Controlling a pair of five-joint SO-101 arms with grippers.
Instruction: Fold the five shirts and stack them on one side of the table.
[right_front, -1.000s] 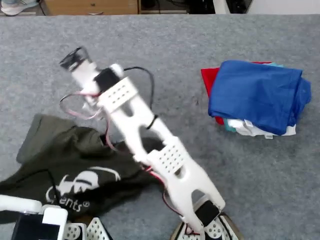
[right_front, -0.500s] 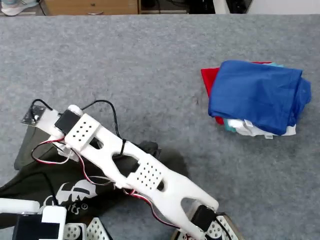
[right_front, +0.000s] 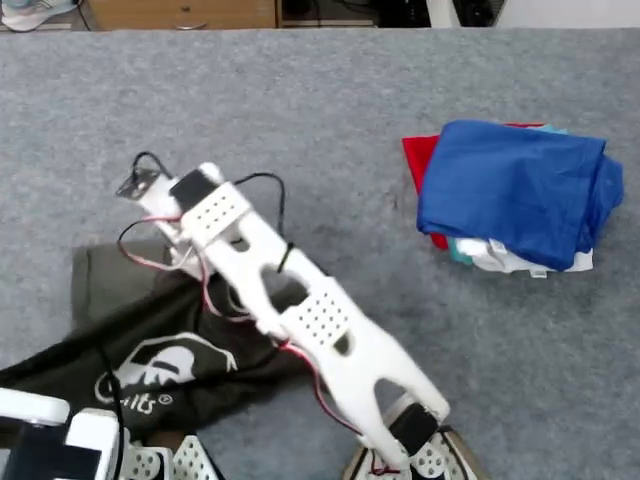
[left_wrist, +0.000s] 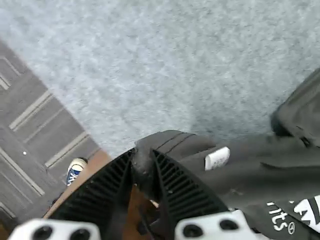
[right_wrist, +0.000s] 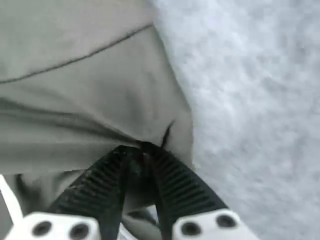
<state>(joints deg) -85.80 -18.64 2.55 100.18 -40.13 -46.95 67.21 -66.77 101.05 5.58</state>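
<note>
The grey table (right_front: 400, 90) carries a dark shirt (right_front: 110, 285), lying crumpled and well apart from the stack (right_front: 515, 190) of folded shirts, blue on top. The right arm (right_front: 300, 310) stretches away from the stack, and the right gripper (right_wrist: 142, 150) pinches a fold of the dark shirt. Farther from the stack, the left gripper (left_wrist: 145, 160) clamps what seems to be the shirt's collar at the table's edge.

Flat, even light over my grey table (right_front: 400, 80)
Soft shadows lie under my right arm (right_front: 320, 315) and beside the folded stack (right_front: 510, 190); the dark shirt (right_front: 110, 285) looks darkest where my right gripper (right_wrist: 142, 149) pinches it
</note>
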